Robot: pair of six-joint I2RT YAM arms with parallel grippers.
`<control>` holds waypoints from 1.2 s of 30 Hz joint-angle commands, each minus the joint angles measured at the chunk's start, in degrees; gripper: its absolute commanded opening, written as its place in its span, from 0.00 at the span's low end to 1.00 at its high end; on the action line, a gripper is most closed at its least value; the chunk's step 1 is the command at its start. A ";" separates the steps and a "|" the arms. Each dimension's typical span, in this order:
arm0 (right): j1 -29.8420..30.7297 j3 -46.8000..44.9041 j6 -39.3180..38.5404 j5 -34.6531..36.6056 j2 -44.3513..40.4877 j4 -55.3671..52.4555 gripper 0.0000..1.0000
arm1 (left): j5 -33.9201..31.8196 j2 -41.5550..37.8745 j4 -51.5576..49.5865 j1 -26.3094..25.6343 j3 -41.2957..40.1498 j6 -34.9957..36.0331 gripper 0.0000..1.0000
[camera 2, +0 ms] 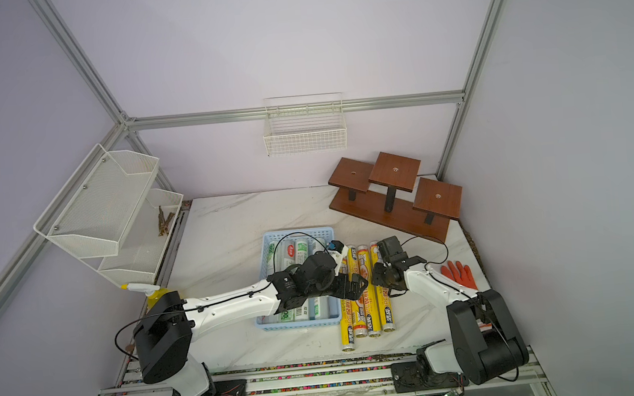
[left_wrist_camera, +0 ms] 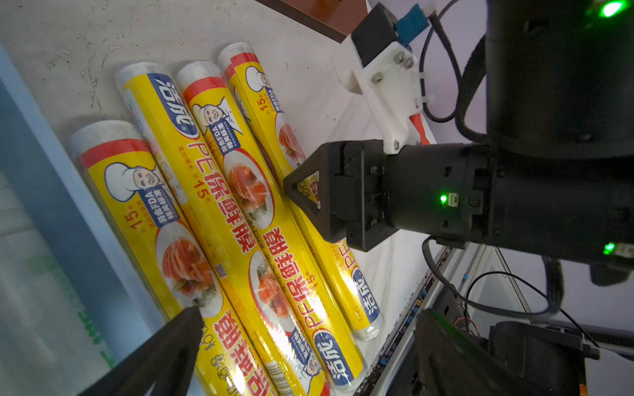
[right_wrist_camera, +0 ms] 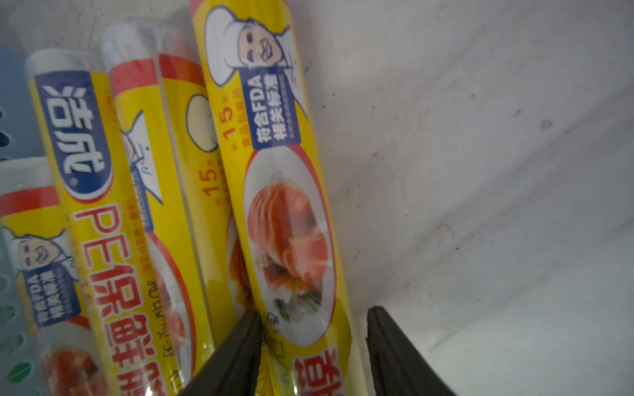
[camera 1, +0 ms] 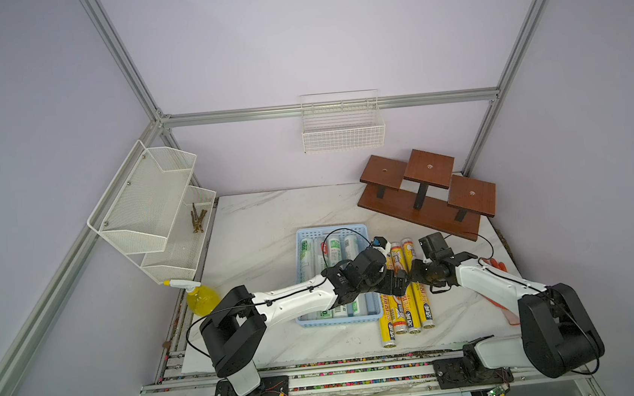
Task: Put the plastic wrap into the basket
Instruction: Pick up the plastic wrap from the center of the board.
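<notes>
The light-blue basket point(camera 1: 330, 231) point(camera 2: 297, 233) holds several translucent white rolls of plastic wrap point(camera 1: 335, 248) with green print. Several yellow rolls of plastic wrap lie side by side on the table against its right wall. My right gripper point(right_wrist_camera: 314, 315) point(camera 1: 414, 274) is part open around the yellow roll farthest from the basket point(right_wrist_camera: 284, 205) point(left_wrist_camera: 255, 89), one finger on each side of it. My left gripper point(left_wrist_camera: 310, 313) point(camera 1: 395, 284) hovers over the yellow rolls, open wide with nothing held. The left arm hides part of the basket in both top views.
An orange glove point(camera 2: 459, 274) lies right of the rolls by the right arm. A brown wooden stepped stand point(camera 1: 425, 197) stands at the back right. A white mesh rack point(camera 1: 152, 209) and a yellow spray bottle point(camera 1: 201, 299) are on the left, and a wire basket point(camera 1: 343, 134) hangs on the back wall.
</notes>
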 commanded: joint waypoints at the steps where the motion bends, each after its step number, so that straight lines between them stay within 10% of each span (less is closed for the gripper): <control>1: -0.15 0.96 -1.99 1.37 1.16 -0.95 0.54 | -0.58 0.02 -0.43 -0.05 1.97 1.15 1.00; 36: -0.20 2.61 0.54 10.72 -1.55 -6.88 0.40 | -4.84 -2.89 0.03 -0.04 -1.15 0.83 1.00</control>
